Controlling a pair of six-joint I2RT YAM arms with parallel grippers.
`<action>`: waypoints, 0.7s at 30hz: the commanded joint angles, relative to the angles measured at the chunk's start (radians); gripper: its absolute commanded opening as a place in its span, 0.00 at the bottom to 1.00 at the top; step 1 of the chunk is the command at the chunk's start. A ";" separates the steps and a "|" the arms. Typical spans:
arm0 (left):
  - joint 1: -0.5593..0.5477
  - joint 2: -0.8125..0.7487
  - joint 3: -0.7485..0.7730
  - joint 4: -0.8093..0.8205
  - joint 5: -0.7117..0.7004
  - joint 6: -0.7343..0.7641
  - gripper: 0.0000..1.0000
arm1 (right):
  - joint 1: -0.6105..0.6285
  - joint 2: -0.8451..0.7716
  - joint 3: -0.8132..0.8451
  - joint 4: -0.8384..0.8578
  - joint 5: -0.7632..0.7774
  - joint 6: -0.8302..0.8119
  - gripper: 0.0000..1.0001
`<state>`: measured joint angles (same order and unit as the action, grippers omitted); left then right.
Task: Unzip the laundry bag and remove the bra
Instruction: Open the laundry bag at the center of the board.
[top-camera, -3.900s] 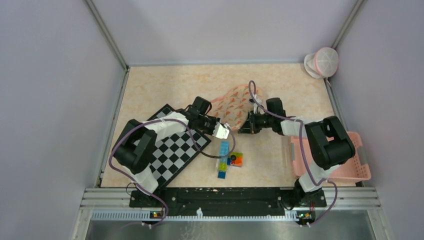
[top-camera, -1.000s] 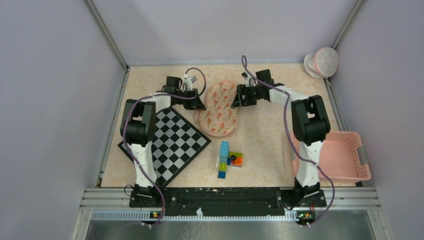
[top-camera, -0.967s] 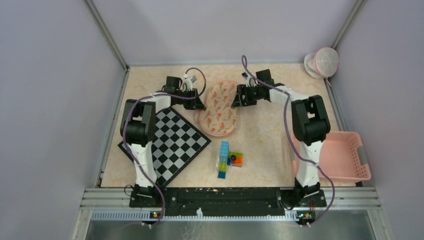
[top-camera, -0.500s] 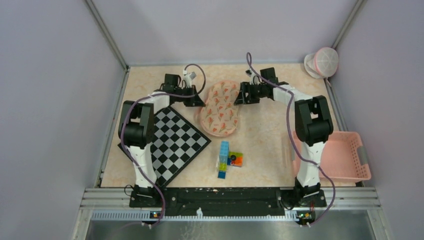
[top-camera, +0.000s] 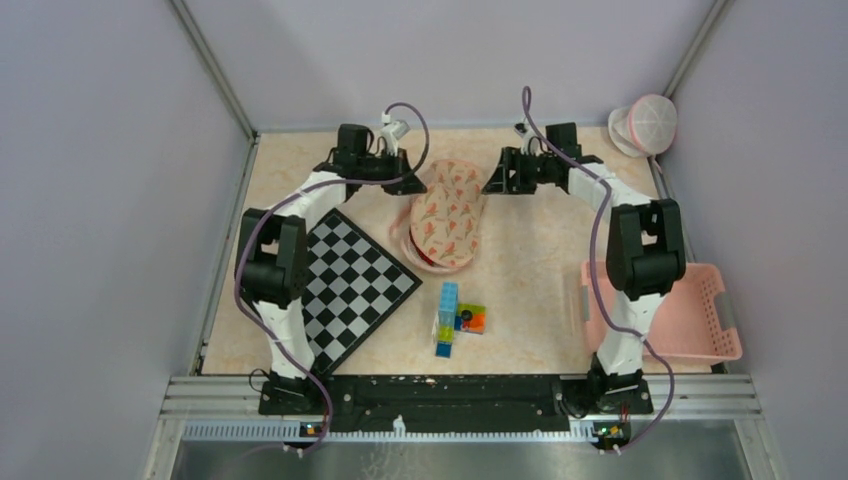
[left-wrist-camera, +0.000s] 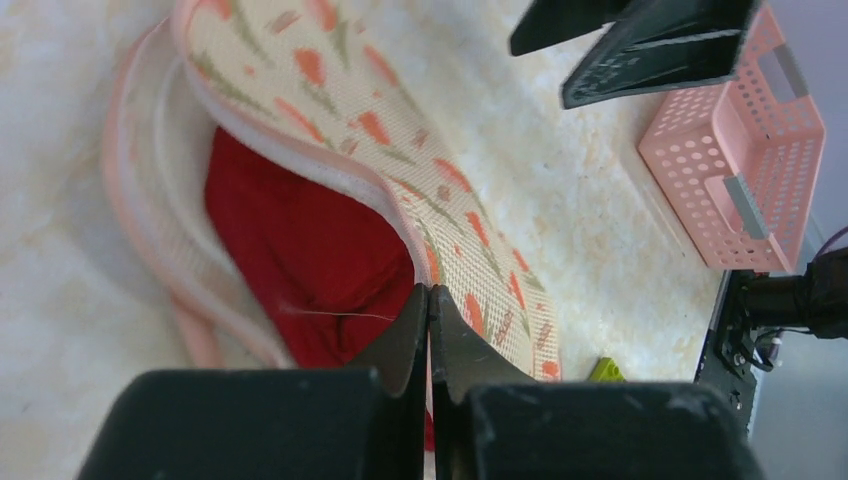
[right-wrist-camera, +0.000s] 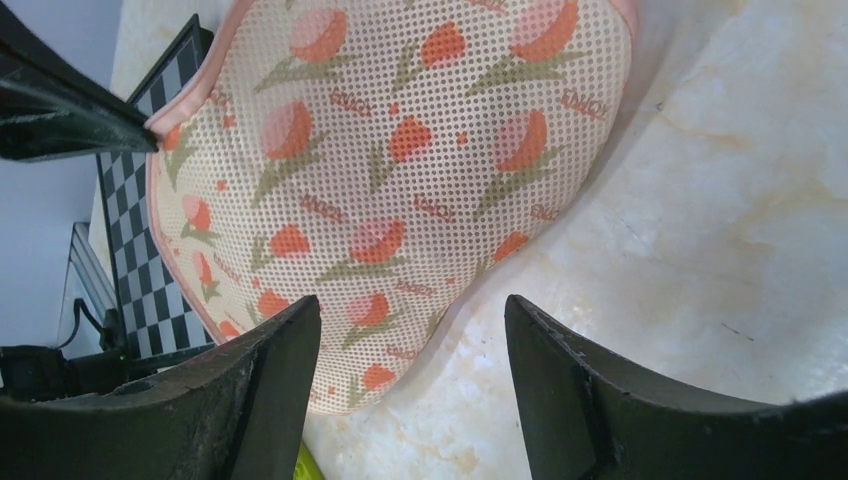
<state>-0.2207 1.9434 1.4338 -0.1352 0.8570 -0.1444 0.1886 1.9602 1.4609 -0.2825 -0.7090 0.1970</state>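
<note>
The laundry bag (left-wrist-camera: 330, 130) gapes right at my left gripper (left-wrist-camera: 430, 300), whose fingers are pinched together on the flap's pink-trimmed edge, holding it raised. The red bra (left-wrist-camera: 300, 260) shows inside, just past those fingertips. My right gripper (right-wrist-camera: 408, 312) hangs spread wide over the bag's other side, grasping nothing.

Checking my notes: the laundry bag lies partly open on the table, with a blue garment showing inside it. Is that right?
Not quite. The garment showing inside the partly open laundry bag is red, not blue; the left wrist view shows it.
</note>
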 joint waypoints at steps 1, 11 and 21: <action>-0.089 -0.059 0.103 -0.002 0.033 0.081 0.00 | -0.035 -0.087 0.043 -0.005 -0.035 0.027 0.67; -0.302 0.055 0.313 -0.054 -0.015 0.213 0.00 | -0.140 -0.191 -0.021 -0.015 -0.043 0.053 0.67; -0.427 0.267 0.487 -0.055 -0.103 0.246 0.00 | -0.265 -0.294 -0.068 -0.081 -0.037 -0.005 0.67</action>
<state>-0.6228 2.1525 1.8523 -0.1883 0.7994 0.0765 -0.0505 1.7447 1.4109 -0.3264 -0.7422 0.2325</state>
